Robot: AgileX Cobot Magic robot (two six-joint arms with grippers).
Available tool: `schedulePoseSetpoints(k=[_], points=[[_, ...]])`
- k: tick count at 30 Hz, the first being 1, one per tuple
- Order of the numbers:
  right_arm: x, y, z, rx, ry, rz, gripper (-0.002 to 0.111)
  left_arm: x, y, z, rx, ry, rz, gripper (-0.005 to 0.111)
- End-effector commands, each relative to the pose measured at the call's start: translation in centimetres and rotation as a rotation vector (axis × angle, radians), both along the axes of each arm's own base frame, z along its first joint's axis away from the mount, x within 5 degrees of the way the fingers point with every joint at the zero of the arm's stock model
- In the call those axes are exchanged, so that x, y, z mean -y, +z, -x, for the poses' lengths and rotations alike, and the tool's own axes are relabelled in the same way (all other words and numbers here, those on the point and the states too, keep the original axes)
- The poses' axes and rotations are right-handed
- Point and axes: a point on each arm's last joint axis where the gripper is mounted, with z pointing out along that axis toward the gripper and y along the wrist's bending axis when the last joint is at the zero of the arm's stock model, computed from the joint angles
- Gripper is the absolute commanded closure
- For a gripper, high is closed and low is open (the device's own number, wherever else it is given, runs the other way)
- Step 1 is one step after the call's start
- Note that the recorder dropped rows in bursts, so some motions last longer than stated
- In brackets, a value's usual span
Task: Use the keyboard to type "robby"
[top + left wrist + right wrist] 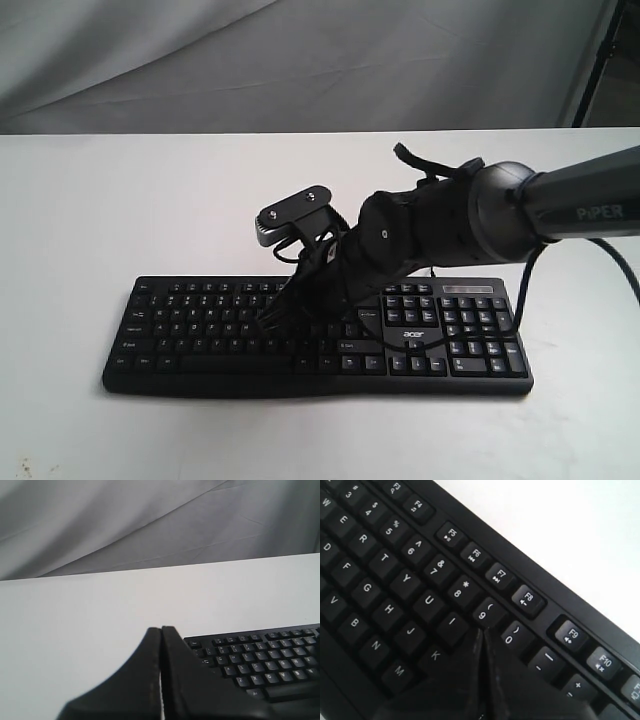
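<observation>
The black keyboard [200,335] lies across the white table [120,200], its white acer logo [413,334] beside the number pad. My right gripper [284,305] reaches across from the right and is shut, tips down on the letter rows. In the right wrist view the shut right gripper [481,631] points just below the 9 key [486,613], between I [452,622] and 0 [512,636]; the key under the tips is hidden. My left gripper [161,629] is shut and empty, off the left end of the keyboard [270,660], above bare table.
A grey cloth backdrop [250,60] hangs behind the table. A black stand leg [598,60] shows at the far right. The right arm [560,210] and its cable [625,270] cross above the number pad.
</observation>
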Motion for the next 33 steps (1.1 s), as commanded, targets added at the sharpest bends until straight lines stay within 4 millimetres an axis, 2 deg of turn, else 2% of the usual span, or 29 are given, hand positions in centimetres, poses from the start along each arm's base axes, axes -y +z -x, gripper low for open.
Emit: schedulePoseSetpoints(k=[1,10,13,17,22,26,33], points=[[0.1,0.0,-0.1,0.006,-0.005,-0.003,0.108,0.0,-0.1,0.0,0.007,-0.006,-0.001,0.107],[0.1,-1.3,0.0,-0.016,-0.001,0.018,0.108,0.0,-0.1,0.0,0.007,-0.006,-0.001,0.107],[0.1,-0.2,-0.1,0.01,0.004,0.004,0.108,0.0,-0.1,0.0,0.007,-0.006,-0.001,0.107],[-0.2,2.3,0.1,0.01,0.033,-0.01,0.108,0.0,-0.1,0.0,0.007,-0.006,-0.001,0.107],[-3.5,4.3,1.0,0.019,0.141,-0.018,0.108,0.0,-0.1,0.0,0.007,-0.006,-0.001,0.107],[-5.5,3.7,1.9,0.017,0.177,-0.027,0.108,0.0,-0.1,0.0,0.007,-0.006,-0.001,0.107],[-5.9,1.7,2.0,-0.015,0.172,-0.01,0.108,0.0,-0.1,0.0,0.007,-0.006,-0.001,0.107]])
